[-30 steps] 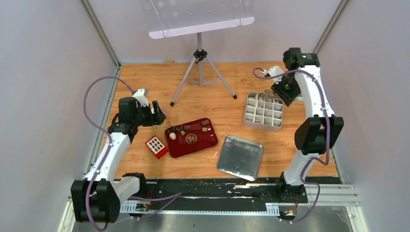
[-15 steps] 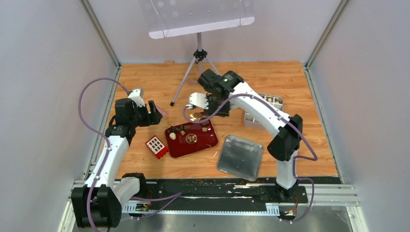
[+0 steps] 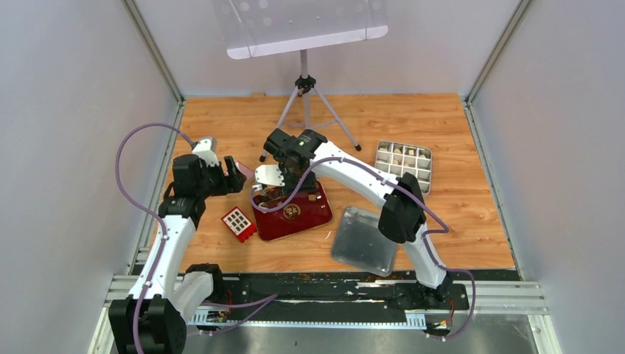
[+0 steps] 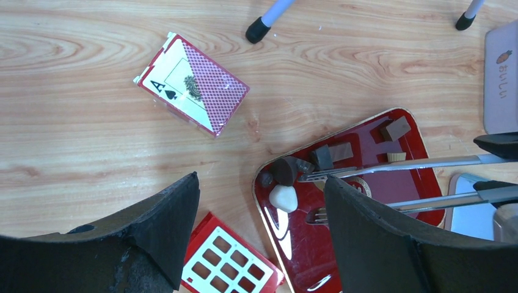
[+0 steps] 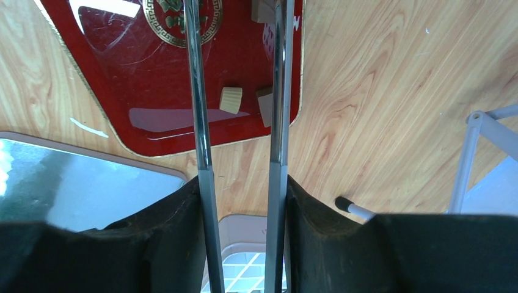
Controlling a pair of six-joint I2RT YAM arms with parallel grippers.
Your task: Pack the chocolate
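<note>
Red tray (image 5: 91, 91) cut by frame top; fork tips (image 5: 194, 12) unseen.

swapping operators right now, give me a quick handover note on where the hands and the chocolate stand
Left hand: open, empty, hovering near the left end of the glossy red tray, beside the small red grid box.
Right hand: carries long metal tongs, tips apart over the tray's left end, gripping nothing.
Chocolate: a cream oval and several brown pieces on the tray.
Done: a few pieces sit in the far cells of the divided metal tin.
Left: move the tray pieces to the tin; its silver lid lies apart, in front of it.
</note>
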